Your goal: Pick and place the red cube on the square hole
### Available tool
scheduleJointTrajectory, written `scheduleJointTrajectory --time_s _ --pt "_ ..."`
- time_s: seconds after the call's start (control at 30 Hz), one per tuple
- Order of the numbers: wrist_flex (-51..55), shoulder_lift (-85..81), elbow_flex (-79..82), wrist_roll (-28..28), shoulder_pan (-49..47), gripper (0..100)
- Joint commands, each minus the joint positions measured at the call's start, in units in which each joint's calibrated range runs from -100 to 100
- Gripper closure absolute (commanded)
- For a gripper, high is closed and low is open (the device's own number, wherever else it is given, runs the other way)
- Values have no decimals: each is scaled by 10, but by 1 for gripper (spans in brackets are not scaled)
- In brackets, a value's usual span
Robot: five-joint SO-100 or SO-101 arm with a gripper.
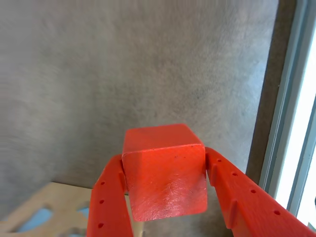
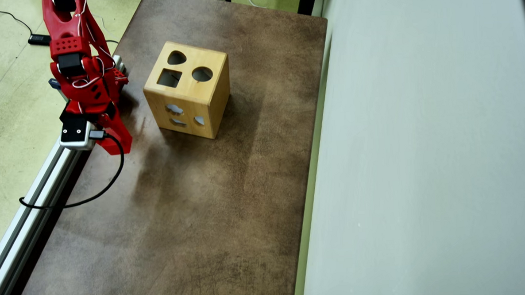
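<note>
Small bright-red matte cube (image 1: 165, 170) clamped in red two-finger pincer (image 1: 165, 197), centre-bottom of wrist view; lifted off brown table (image 2: 194, 203), apparently. Dark square cutout (image 2: 169, 78) atop light wooden sorter box (image 2: 189, 91), upper-centre overhead. Pick done; transfer + drop left.

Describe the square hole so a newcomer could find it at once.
Start at the brown table in the overhead view and find the light wooden box near its far end, right of the red arm. The square hole is on the box's top face, nearest the arm. It is the only straight-edged cutout there; the other two are a round hole and a heart-like one.
</note>
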Motion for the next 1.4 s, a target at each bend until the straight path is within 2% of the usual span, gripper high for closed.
scheduleJointTrajectory --time_s 0.0,0.3,0.57,0.7,0.93,1.1,1.37 --pt "40 -22 -128 -17 -36 98" --pt "45 -23 -278 -36 -167 98" --pt "46 -32 -304 -31 -273 98" --pt "47 -32 -304 0 -314 98" --pt "47 -33 -304 84 -347 98" --pt "57 -33 -304 115 -376 98" --pt "229 -77 -303 128 -443 98"
